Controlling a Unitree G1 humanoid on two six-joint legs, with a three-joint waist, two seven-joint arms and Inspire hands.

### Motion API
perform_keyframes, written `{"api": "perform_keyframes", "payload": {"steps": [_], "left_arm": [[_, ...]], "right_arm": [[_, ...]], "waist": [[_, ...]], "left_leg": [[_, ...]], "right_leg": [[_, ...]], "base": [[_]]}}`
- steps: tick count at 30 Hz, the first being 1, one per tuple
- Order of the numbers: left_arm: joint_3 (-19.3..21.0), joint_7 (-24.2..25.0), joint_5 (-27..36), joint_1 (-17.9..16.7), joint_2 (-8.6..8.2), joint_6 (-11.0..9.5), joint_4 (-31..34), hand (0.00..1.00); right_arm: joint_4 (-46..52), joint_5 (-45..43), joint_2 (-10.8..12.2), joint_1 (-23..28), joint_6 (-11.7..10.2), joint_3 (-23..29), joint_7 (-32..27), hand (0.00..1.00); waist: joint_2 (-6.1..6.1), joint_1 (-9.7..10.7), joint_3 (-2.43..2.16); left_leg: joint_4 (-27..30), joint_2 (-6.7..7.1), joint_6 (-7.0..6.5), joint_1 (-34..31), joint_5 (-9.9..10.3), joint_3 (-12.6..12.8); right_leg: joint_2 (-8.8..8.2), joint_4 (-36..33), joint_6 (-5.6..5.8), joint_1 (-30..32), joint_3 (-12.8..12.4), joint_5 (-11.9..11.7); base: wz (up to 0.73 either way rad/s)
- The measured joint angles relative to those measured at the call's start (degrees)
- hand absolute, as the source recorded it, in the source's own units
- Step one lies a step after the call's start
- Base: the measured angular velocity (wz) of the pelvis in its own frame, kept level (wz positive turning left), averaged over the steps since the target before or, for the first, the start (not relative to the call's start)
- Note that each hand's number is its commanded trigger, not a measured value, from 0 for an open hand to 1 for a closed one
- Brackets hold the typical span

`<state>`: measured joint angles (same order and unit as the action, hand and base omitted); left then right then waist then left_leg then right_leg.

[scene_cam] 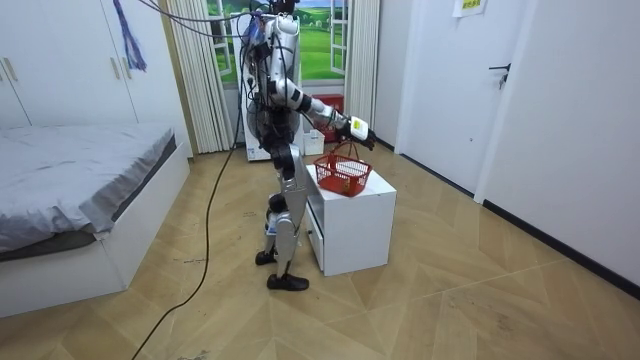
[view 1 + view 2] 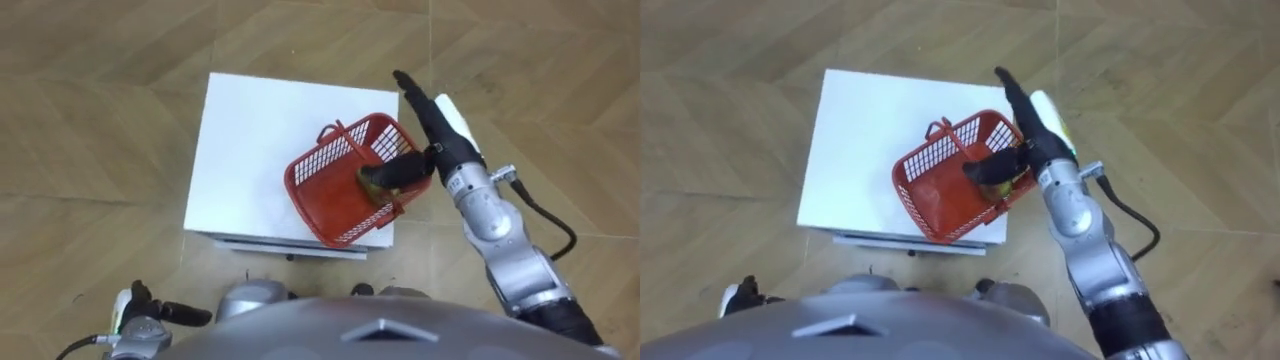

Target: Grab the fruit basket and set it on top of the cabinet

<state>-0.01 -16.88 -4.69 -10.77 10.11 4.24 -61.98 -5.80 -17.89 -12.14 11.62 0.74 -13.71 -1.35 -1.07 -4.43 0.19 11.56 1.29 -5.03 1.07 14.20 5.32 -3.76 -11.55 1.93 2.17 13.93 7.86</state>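
One basket on the cabinet, an open right hand above it

At the lower left of the eye views, the robot's left hand (image 2: 140, 322) hangs low beside its body over the brown herringbone wood floor (image 2: 100, 120); it is open. Further right stands the white box-shaped cabinet (image 2: 250, 140), its flat top mostly bare. The red plastic mesh fruit basket (image 2: 305, 190) sits on the right half of that top, turned at an angle to the cabinet's edges, with one corner near the front edge and its thin red handle (image 2: 345, 128) raised over it. A yellowish-brown thing (image 2: 375, 182) lies inside the basket near its right wall; what it is cannot be made out. The right hand (image 2: 432, 125) is held over the basket's right side with its fingers (image 2: 410, 90) straight, pointing away from the robot, and its dark thumb (image 2: 402, 170) spread out across the basket's inside. It grips nothing; whether the thumb touches the handle or the rim cannot be told.

In the room view, a grey-covered bed (image 1: 70, 170) is on the room view's left. The robot stands upright at the cabinet's near left side, right arm stretched out over the basket. A white door (image 1: 440, 80) is on the room view's right.
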Motion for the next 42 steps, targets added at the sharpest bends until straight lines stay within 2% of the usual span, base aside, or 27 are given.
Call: {"api": "perform_keyframes", "payload": {"steps": [6, 11, 15, 21, 24, 26, 31, 36, 39, 42], "left_arm": [[2.5, 0.0, -1.3, -0.5, -0.21, -0.6, 0.5, 0.0], [2.5, 0.0, -3.7, -3.1, -0.18, -0.5, 2.6, 0.0], [2.5, 0.1, -4.9, -4.4, -0.08, -0.4, 3.6, 0.0], [3.5, 0.0, -5.0, -4.5, -0.28, -0.7, 6.3, 0.0], [4.4, -0.2, -5.0, -4.9, -0.32, -0.8, 6.3, 0.0], [4.3, -0.4, -5.2, -5.6, -0.28, -0.8, 6.3, 0.0], [4.4, -0.2, -12.6, -7.1, -0.37, -0.4, 6.2, 0.0], [4.9, 0.9, -15.0, -6.5, -0.4, -0.4, 6.2, 0.0], [5.0, 1.9, -15.0, -6.5, -0.41, 0.2, 6.1, 0.0], [5.4, 2.5, -15.0, -6.3, -0.8, 1.2, 5.5, 0.0]], "right_arm": [[-0.1, -1.7, -0.2, 3.7, 0.0, 4.1, -0.7, 0.0], [-1.0, -2.7, -0.2, 5.5, -0.1, 7.0, -2.4, 0.0], [-6.1, -4.1, -0.2, 6.0, -0.1, 8.7, -5.0, 0.0], [-12.9, -5.1, 0.3, 7.6, -0.1, 9.2, -5.2, 0.0], [-18.9, -4.6, 0.7, 7.5, -1.4, 11.4, -5.2, 0.0], [-23.0, -2.8, 0.6, 7.5, -1.4, 12.1, -5.3, 0.0], [-36.5, -2.8, 0.9, 7.0, -1.9, 14.8, -6.5, 0.0], [-47.0, -2.4, 1.0, 6.2, -1.9, 15.5, -6.7, 0.0], [-51.9, -2.8, 1.5, 5.1, -0.6, 15.5, -5.8, 0.0], [-54.3, -2.9, 1.8, 4.8, 0.9, 15.5, -4.2, 0.0]], "waist": [[0.34, 0.1, -0.01], [0.05, 1.5, -0.2], [-0.24, 2.7, -0.35], [-0.39, 2.9, -0.37], [-0.35, 3.2, -0.38], [-0.31, 2.9, -0.33], [-0.12, 4.0, -0.34], [-0.18, 4.1, -0.33], [-0.26, 4.1, -0.24], [-0.37, 4.2, -0.14]], "left_leg": [[-0.9, -0.36, 0.02, 2.0, 0.0, 0.8], [-1.1, -0.37, 0.03, 2.2, 0.0, 0.7], [-1.2, -0.38, 0.03, 2.6, 0.0, 0.7], [-1.4, -0.4, 0.04, 2.8, 0.0, 1.0], [-2.2, -0.45, 0.05, 3.8, 0.0, 0.8], [-2.8, -0.51, 0.07, 4.3, 0.0, 0.8], [-2.4, -0.49, 0.07, 4.3, 0.0, 0.0], [-2.2, -0.42, 0.07, 5.1, 0.0, 0.2], [-2.4, -0.41, 0.07, 6.4, 0.0, 0.4], [-2.9, -0.48, 0.38, 6.6, 0.3, 0.2]], "right_leg": [[0.55, 0.0, 0.0, -1.1, -1.1, 0.0], [0.93, 0.0, -0.04, -1.3, -1.1, 0.0], [0.96, 0.0, -0.04, -1.5, -1.2, 0.0], [0.92, 0.1, -0.04, -1.6, -1.4, 0.0], [1.07, 0.9, -0.04, -2.8, -1.3, 0.0], [1.34, 1.0, -0.04, -3.2, -1.3, 0.0], [1.34, 1.0, 0.01, -3.6, -1.0, 0.0], [1.23, 1.0, 0.16, -4.3, -1.2, 0.4], [0.89, 0.9, 0.17, -5.4, -1.2, 0.8], [1.25, 0.7, 0.12, -5.6, -1.0, 1.1]], "base": [[-0.09], [0.0], [0.0], [-0.01], [0.02], [0.02], [0.1], [0.0], [-0.04], [0.01]]}}
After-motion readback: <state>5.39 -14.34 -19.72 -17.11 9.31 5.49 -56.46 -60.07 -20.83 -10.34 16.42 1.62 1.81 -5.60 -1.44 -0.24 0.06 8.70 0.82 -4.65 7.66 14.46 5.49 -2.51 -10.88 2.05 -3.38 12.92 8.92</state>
